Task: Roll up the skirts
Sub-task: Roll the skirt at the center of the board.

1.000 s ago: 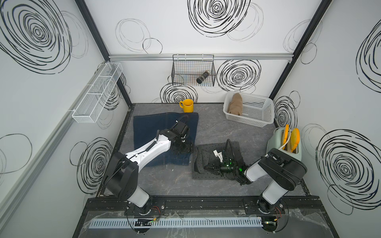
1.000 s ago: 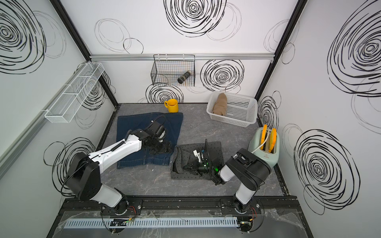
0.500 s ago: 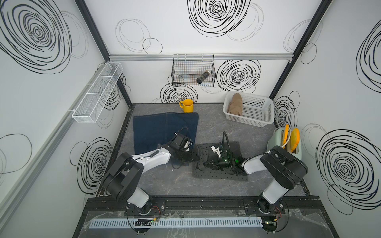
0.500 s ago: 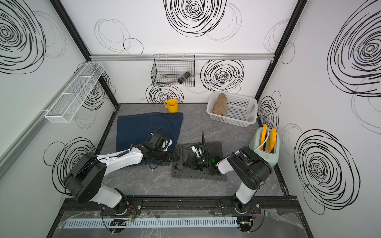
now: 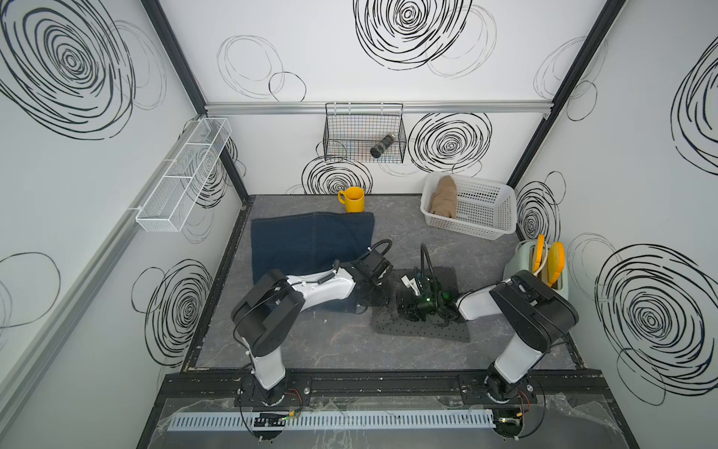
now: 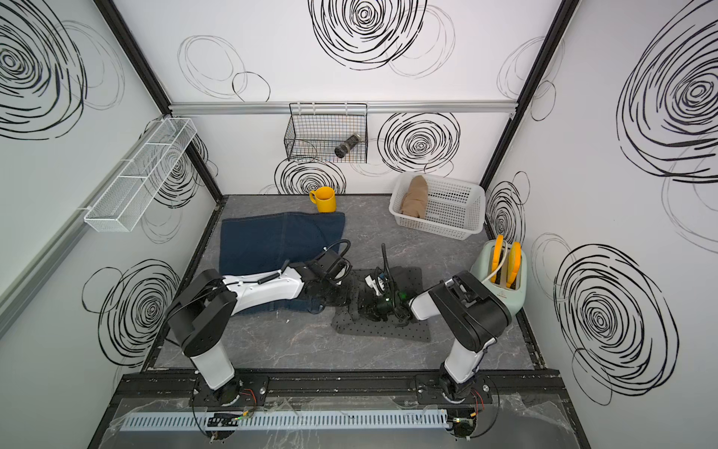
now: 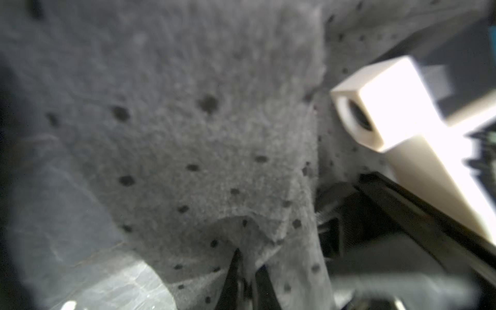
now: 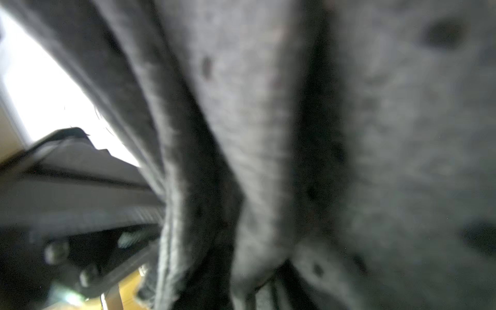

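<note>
One of the three skirts looks finished: the tan skirt (image 5: pixel 444 196) lies as a bundle in the white basket (image 5: pixel 481 233) at the upper right of both top views. That leaves two.

The denim skirt (image 5: pixel 311 241) lies spread flat on the bench (image 5: pixel 330 350) left of centre. It is not rolled at all, and the left arm reaches across its lower edge.

The dotted grey skirt (image 5: pixel 423 330) is the one in hand. It lies just right of centre, its left part bunched and folded up, its lower strip flat on the bench. Both grippers are at that bunched part.

In the left wrist view the left gripper (image 7: pixel 245 265) has its fingers drawn close together, with a fold of the dotted cloth pinched between them. The pinch is near the skirt's edge, where bare bench shows.

The right gripper (image 5: pixel 410 309) sits low on the cloth close by. The right wrist view is filled with blurred grey folds, so I cannot tell whether its jaws are wide or narrow.

My judgement is that the task is roughly a third done, with the grey roll barely begun and the denim untouched.
</note>
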{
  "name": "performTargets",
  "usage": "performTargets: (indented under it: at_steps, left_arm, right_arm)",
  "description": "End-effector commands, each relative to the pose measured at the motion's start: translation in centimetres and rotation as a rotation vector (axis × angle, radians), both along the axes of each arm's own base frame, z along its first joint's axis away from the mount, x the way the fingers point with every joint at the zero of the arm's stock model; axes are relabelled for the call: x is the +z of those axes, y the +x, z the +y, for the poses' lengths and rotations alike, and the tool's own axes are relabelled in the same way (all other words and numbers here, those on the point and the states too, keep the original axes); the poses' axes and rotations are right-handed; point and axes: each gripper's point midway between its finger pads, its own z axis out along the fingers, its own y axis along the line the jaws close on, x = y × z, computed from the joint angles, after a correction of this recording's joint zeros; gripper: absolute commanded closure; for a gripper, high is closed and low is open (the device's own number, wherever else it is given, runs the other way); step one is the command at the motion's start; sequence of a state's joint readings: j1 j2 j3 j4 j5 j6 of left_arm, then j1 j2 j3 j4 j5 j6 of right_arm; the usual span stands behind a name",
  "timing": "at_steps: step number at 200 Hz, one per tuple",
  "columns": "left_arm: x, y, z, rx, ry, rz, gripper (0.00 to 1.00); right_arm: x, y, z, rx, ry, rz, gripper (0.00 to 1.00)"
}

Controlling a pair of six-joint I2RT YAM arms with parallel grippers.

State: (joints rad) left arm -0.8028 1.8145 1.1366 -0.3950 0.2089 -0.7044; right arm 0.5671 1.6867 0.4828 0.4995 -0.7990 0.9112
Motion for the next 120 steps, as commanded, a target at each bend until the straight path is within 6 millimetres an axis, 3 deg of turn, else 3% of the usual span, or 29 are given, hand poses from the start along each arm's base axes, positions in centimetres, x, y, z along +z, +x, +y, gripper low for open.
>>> performTargets:
  at_steps: [1,39,85,99,120]
  left_arm:
    - [-1.0,0.6,1.9,0.012,0.277,-0.075,0.95]
    - [-2.0,1.1,0.7,0.021,0.333,-0.066,0.95]
    - [-1.5,1.7,-0.1,0.011,0.33,-0.087,0.95]
    - [-1.1,1.7,-0.3,0.005,0.338,-0.113,0.95]
    - [-0.8,1.1,-1.2,-0.026,0.336,-0.128,0.95]
  right_arm:
    - [-0.7,0.9,-1.3,-0.046,-0.13,-0.003,0.54]
    - [-0.9,1.6,-4.0,-0.169,-0.214,0.055,0.43]
    - [1.5,2.5,-6.6,-0.271,-0.201,-0.006,0.38]
    - [2.0,3.1,-7.8,-0.314,-0.21,-0.018,0.43]
    - [3.1,3.9,-8.2,-0.327,-0.153,-0.055,0.6]
